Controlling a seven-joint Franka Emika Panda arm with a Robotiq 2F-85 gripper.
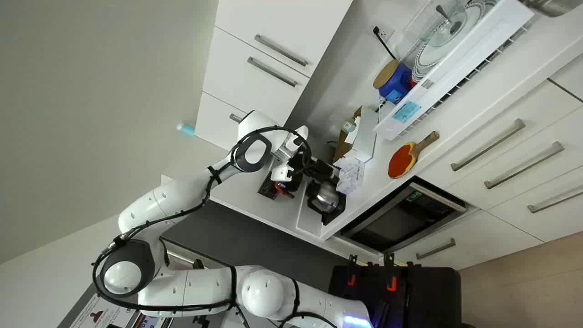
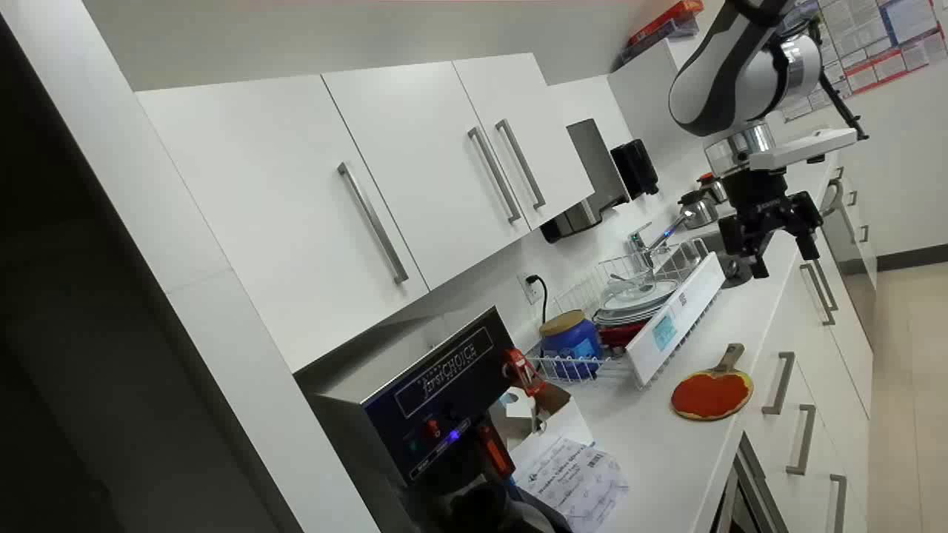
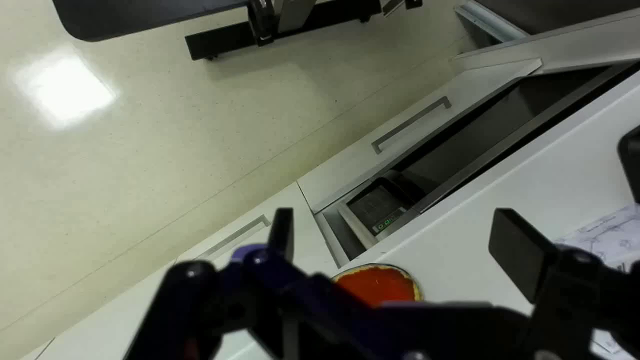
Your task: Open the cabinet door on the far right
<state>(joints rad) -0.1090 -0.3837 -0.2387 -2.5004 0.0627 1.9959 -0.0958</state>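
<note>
The far right cabinet door (image 2: 539, 141) is a plain white wall-cabinet panel with a slim silver bar handle (image 2: 521, 164) near its left edge. It is closed and flush with the other doors. The door also shows in an exterior view (image 1: 284, 20) at the top, with its handle (image 1: 281, 50). My gripper (image 2: 785, 255) hangs in the air above the counter, well apart from the door. In the wrist view my gripper (image 3: 400, 245) is open, with its fingers wide apart and nothing between them. The door is out of the wrist view.
Other closed cabinet doors (image 2: 400, 163) stand left of it. Below are a dish rack (image 2: 678, 326) with plates, a blue jar (image 2: 570, 344) and a red paddle (image 2: 711, 394). A dark machine (image 2: 444, 392) stands nearer the left wall. A towel dispenser (image 2: 598, 159) hangs right of the doors.
</note>
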